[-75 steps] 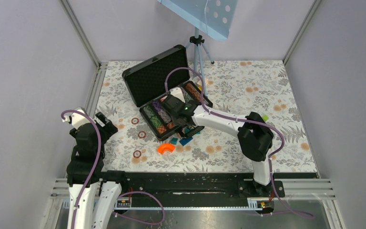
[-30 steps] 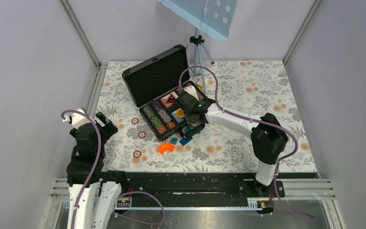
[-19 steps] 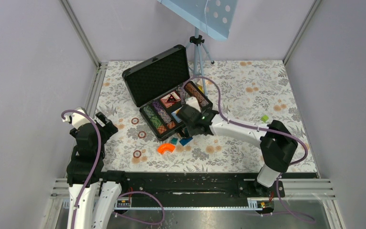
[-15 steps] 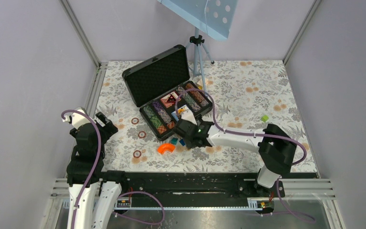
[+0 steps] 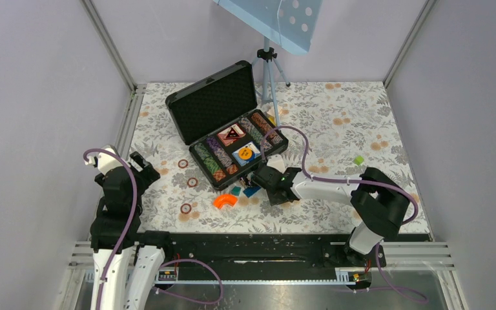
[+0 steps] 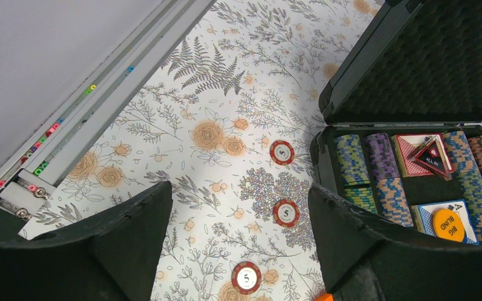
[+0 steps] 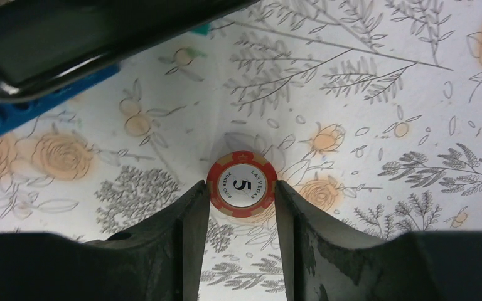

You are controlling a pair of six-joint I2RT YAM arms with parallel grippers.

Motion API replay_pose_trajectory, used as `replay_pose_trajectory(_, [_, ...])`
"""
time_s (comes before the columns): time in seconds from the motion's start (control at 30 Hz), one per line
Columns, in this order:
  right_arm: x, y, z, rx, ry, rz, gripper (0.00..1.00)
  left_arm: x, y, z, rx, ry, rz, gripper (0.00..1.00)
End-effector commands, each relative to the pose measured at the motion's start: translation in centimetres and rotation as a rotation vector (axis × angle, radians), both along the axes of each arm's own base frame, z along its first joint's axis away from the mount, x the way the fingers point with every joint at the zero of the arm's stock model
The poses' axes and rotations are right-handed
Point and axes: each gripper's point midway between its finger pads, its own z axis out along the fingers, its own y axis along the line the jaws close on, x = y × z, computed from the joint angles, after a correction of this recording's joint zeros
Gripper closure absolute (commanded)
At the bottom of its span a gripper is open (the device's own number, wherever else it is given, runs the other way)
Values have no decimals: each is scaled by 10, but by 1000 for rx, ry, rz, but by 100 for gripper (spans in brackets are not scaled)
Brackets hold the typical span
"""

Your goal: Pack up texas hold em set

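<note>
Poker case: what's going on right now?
The right gripper is clamped on a red chip over the table, just in front of the open case. Chip rows and card decks sit inside. Three loose chips lie on the table left of the case. The left gripper hangs open above them, holding nothing.

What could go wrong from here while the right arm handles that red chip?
The right gripper pinches the red chip only by its thin rim, so it may pop out. The blue block and the briefcase lie close beside it; a careless swing could knock them.
</note>
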Motion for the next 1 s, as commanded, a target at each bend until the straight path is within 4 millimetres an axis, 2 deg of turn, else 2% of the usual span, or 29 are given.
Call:
replay_pose_trajectory(0.0, [15, -3, 8, 36, -49, -51, 52, 6, 0, 8, 7, -35, -1, 21])
replay_pose_trajectory(0.23, [12, -3, 5, 42, -34, -49, 50, 6, 0, 8, 7, -34, -2, 21])
replay_pose_trajectory(0.4, [12, -3, 7, 47, -35, -49, 31, 6, 0, 8, 7, -35, -5, 21])
replay_pose_trajectory(0.5, [17, -3, 22, 42, -65, -43, 27, 6, 0, 7, 7, -32, -5, 21])
replay_pose_trajectory(0.6, [25, 13, 50, 77, -114, -14, 27, 7, -1, 8, 6, -34, -8, 21])
replay_pose_trajectory(0.73, [17, 71, 83, 136, -144, 89, 28, 7, -1, 8, 6, -36, -8, 21])
replay_pose_trajectory(0.83, [0, 135, 99, 193, -132, 199, 28, 7, 0, 8, 8, -35, -4, 21])
replay_pose_trajectory(0.93, [-22, 196, 101, 245, -92, 294, 29, 6, 2, 8, 11, -37, 9, 21])
replay_pose_trajectory(0.97, [-26, 218, 107, 277, -94, 317, 30, 6, 3, 9, 13, -40, 18, 21])
